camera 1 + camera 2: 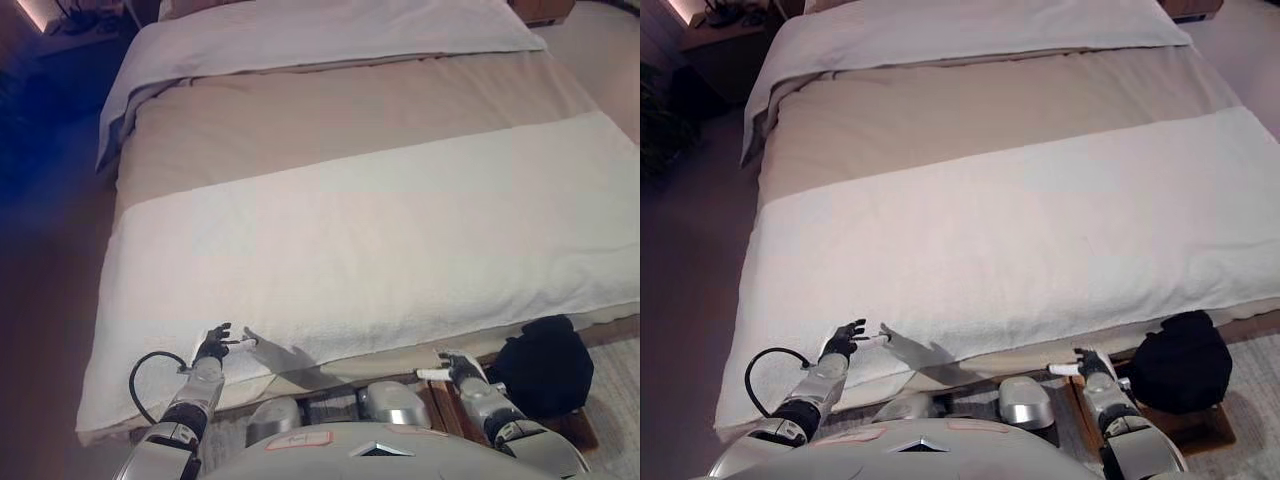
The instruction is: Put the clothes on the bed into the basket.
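At the bed's near edge: left hand [213,345] hovers with fingers spread, holding nothing | right hand [455,366] loosely open, empty, beside dark clothes [545,363] heaped on a basket [1200,425] at the near right corner | beyond: white and beige bed [380,200].

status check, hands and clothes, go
Left hand open at the bed's near edge, empty. Right hand open, empty, beside dark clothes heaped off the bed's corner. No clothes on the bed.

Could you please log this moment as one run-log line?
left hand: open, at white blanket edge | right hand: open, beside black cloth bundle
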{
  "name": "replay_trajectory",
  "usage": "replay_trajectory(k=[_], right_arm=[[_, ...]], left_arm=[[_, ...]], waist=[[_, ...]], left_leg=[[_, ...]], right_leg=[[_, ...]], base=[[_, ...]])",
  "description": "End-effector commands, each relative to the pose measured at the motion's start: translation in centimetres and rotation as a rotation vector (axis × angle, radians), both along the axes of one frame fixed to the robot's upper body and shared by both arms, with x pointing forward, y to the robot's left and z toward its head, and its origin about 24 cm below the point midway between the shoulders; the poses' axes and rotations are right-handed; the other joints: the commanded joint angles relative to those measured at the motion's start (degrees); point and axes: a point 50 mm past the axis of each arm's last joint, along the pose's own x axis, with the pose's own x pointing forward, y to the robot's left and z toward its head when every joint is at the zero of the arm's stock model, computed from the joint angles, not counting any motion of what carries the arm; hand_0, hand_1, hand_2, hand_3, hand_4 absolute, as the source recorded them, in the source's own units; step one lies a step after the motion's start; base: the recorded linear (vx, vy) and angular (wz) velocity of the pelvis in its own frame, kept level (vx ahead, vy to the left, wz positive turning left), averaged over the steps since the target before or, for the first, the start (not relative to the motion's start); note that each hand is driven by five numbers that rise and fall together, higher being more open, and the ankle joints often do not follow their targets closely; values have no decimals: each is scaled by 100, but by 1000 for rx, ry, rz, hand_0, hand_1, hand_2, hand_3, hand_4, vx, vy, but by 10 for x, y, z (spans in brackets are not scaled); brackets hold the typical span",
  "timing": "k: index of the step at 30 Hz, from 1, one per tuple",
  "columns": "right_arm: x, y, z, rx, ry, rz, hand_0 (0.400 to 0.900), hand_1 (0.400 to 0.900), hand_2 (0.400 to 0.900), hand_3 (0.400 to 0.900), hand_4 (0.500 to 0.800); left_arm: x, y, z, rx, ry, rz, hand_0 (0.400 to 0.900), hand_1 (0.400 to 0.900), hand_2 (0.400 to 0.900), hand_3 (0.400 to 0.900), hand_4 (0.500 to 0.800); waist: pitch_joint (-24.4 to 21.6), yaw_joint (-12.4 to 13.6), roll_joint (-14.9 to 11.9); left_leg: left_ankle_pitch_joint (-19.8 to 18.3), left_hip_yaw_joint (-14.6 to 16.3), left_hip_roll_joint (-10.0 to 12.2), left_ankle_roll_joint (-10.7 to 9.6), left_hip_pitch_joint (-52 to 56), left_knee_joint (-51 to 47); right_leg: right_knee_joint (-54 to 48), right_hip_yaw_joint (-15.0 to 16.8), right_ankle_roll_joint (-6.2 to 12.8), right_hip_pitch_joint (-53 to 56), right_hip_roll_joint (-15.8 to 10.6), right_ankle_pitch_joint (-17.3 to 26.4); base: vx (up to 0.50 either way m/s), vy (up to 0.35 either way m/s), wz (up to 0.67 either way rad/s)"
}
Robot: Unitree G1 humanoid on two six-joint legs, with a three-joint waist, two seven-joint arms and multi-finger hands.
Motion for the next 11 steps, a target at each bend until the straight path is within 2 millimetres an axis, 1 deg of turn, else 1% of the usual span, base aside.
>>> replay_trajectory(k=[1,4,11], right_arm=[[14,-26,12,-103,-18,27,900,900,900,900,800],[13,-24,11,-100,-14,32,900,900,900,900,800],[18,-13,9,-87,-25,71,900,900,900,900,800]], left_arm=[[18,11,9,93,-42,-25,900,900,900,900,800],[17,10,8,87,-40,-21,900,900,900,900,800],[14,6,5,85,-24,-28,900,900,900,900,800]], waist=[[-350,-36,-84],[-366,-43,-90],[-380,-23,-97]], left_leg=[[-44,90,229,-303,-102,23],[-60,85,210,-285,-98,23],[-98,94,186,-248,-71,23]], right_leg=[[25,-179,422,349,-434,-599],[25,-158,437,342,-450,-594],[25,-128,463,331,-477,-594]], base=[[19,29,-3],[2,6,-1],[4,10,-4]])
